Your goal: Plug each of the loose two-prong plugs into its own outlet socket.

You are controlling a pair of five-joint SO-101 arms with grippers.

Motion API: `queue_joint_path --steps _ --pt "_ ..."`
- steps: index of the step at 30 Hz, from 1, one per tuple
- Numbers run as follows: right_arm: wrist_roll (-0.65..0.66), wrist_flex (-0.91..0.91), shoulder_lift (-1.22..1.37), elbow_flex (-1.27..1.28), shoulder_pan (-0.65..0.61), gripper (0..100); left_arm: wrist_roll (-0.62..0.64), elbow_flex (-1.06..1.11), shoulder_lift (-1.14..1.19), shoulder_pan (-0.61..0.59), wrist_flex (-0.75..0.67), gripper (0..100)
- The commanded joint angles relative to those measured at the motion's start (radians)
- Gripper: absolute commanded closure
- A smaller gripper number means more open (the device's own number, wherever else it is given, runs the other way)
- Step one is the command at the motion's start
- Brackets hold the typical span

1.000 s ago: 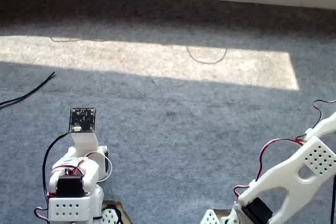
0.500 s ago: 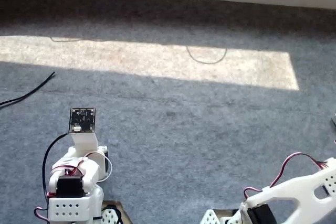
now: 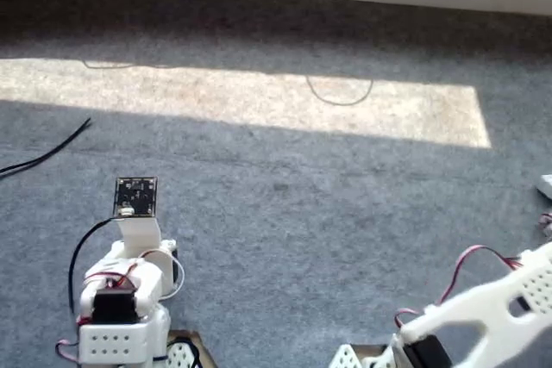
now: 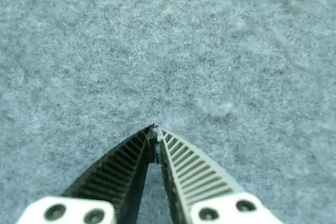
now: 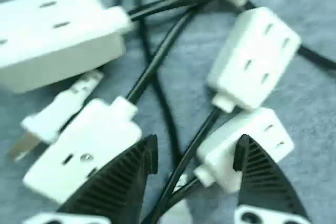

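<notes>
My right gripper [image 5: 196, 148] stands open just above a tangle of white outlet blocks and black cords [image 5: 157, 61] on the grey carpet. One outlet block [image 5: 79, 153] lies by one finger, and another outlet block [image 5: 247, 142] lies by the other finger, with a cord running between them. A loose white two-prong plug [image 5: 55, 116] lies beside a larger outlet block [image 5: 52, 30]. A fourth outlet block [image 5: 254, 56] lies farther off. My left gripper [image 4: 156, 134] is shut on nothing, pointing at bare carpet. The left arm [image 3: 121, 299] sits folded at the front left, and the right arm [image 3: 483, 316] stretches off to the right edge.
A black cable [image 3: 43, 154] lies on the carpet at the left. A thin wire loop [image 3: 339, 92] rests in the sunlit strip [image 3: 216, 92] at the back. A small white object [image 3: 545, 185] pokes in at the right edge.
In the high view the right arm has swung lower and farther toward the right edge. The left arm has kept still.
</notes>
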Motion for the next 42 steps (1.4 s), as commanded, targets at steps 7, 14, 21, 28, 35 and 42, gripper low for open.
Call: queue_joint_path --steps 7,14,21,28,35,42 --pt "-0.126 -0.053 -0.084 -0.11 -0.081 75.8 -0.008 0.004 0.001 0.015 0.0 99" --pt "-0.12 -0.987 0.056 -0.073 -0.004 75.8 -0.008 0.004 0.001 0.015 0.0 99" --pt "0.115 -1.486 0.245 0.252 -0.05 75.8 -0.008 0.004 0.001 0.015 0.0 99" --pt "0.123 -0.934 0.177 0.286 -0.077 75.8 -0.008 0.004 0.001 0.015 0.0 99" --pt "0.153 0.131 -0.077 0.131 -0.232 75.8 -0.008 0.004 0.001 0.015 0.0 99" --pt "-0.109 0.05 -0.26 0.137 -0.28 75.8 -0.008 0.004 0.001 0.015 0.0 99"
